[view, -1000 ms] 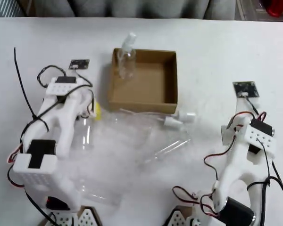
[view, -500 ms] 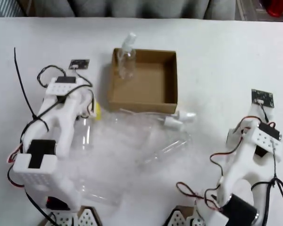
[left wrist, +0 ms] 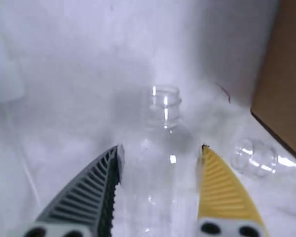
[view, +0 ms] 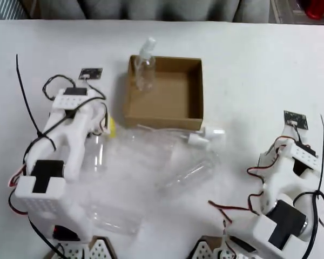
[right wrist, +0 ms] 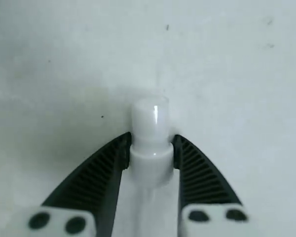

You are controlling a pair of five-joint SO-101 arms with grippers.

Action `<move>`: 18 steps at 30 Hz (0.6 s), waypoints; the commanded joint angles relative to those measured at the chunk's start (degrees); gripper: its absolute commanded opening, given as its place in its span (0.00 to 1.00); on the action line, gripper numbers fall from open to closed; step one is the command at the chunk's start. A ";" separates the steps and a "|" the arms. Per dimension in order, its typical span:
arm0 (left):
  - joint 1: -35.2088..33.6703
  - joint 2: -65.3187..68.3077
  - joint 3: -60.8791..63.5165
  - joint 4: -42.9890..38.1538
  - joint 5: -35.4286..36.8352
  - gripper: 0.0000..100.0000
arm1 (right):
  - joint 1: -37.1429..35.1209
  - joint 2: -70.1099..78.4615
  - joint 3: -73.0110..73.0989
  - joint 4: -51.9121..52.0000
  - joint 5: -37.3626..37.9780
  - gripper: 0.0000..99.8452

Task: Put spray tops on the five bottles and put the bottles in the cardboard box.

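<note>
A clear bottle point(left wrist: 163, 163) without a top, its open neck pointing away, lies between the grey and yellow fingers of my left gripper point(left wrist: 160, 150), which is shut on its shoulder. In the high view this gripper point(view: 103, 129) sits left of the cardboard box point(view: 190, 116). One bottle with a spray top point(view: 143, 66) stands in the box's far left corner. My right gripper point(right wrist: 150, 143) is shut on a white spray top point(right wrist: 149, 118) just above the table. The right arm point(view: 289, 162) is at the table's right side.
Several clear bottles point(view: 188, 174) lie on the table in front of the box, with two white spray tops point(view: 205, 135) beside them. Another open bottle neck point(left wrist: 254, 157) lies near the box wall point(left wrist: 286, 74). Small circuit boards point(view: 90, 73) sit on the arms.
The right arm has swung right and back toward the near edge of the table. The left arm, the box and the bottles have not moved.
</note>
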 commanded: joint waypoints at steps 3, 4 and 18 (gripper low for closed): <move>0.40 -1.10 -2.11 -1.76 -0.44 0.07 | -0.84 -0.31 -5.10 1.98 0.79 0.01; 0.40 -1.10 -2.29 -1.76 -0.44 0.07 | -0.84 -0.57 -6.24 3.91 0.79 0.02; -2.15 -27.21 10.81 -1.67 -0.44 0.07 | -2.59 -31.96 -0.53 23.34 0.18 0.02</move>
